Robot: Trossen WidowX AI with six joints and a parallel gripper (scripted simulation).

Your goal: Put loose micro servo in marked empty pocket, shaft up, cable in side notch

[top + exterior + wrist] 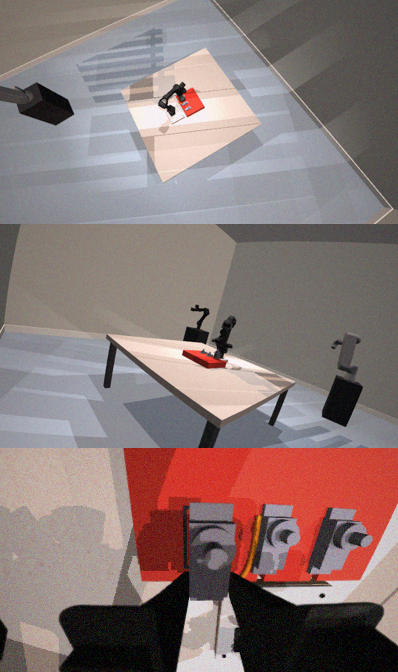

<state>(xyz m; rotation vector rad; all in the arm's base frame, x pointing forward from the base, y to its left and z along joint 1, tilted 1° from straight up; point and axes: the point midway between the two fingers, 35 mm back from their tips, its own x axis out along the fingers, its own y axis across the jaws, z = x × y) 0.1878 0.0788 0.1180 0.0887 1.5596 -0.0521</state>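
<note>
My gripper (181,96) (217,351) (208,577) is shut on the loose grey micro servo (212,543) (217,356), gripping its near end. The servo's round output shaft faces up towards the wrist camera. The servo is over the red deck (196,101) (195,356) (310,478), at the left end of the servo row. A dark edge of the marked pocket (186,538) shows along its left side; the servo hides the rest. Whether its ears touch the deck cannot be told. An orange cable (254,543) runs to its right; which servo it belongs to is unclear.
Two other grey servos (278,538) (339,540) sit in the deck to the right of the held one. A white plate (178,117) under the arm's base adjoins the deck. Two more arms on black pedestals (195,335) (342,399) stand beyond the table (178,379).
</note>
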